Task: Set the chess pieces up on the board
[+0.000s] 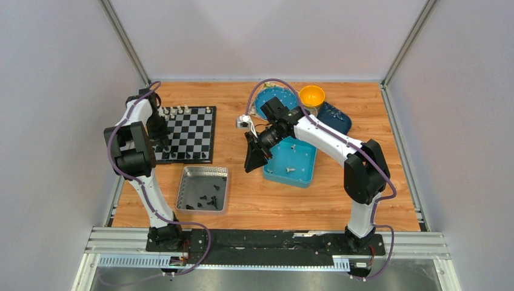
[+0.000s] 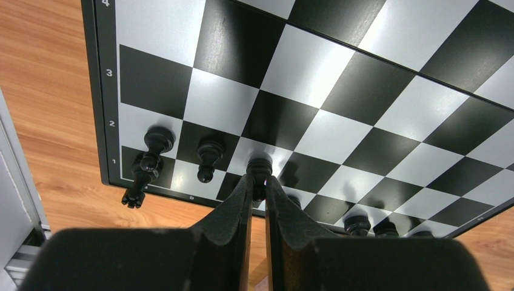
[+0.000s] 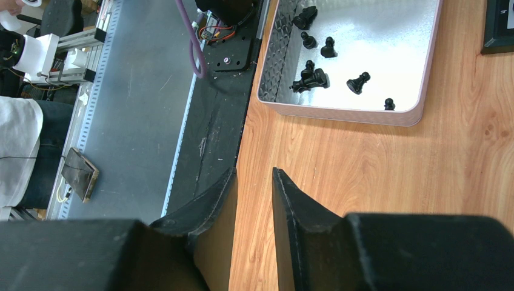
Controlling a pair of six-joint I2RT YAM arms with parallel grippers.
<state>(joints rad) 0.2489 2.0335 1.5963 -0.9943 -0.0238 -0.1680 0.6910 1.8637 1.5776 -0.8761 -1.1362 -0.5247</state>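
Left claw (image 2: 259, 183) clamps black piece (image 2: 259, 165), seemingly upright on board (image 2: 339, 91); right claw (image 3: 254, 173) apart.

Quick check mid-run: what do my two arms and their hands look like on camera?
The left arm and right arm: white links, black joint housings, a purple cable looping along each. The left hand and right hand: black, two tapered wedge-shaped fingers.

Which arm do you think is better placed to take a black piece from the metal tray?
Probably right: the right gripper is open, empty, facing the metal tray; the left gripper is shut on a black piece.
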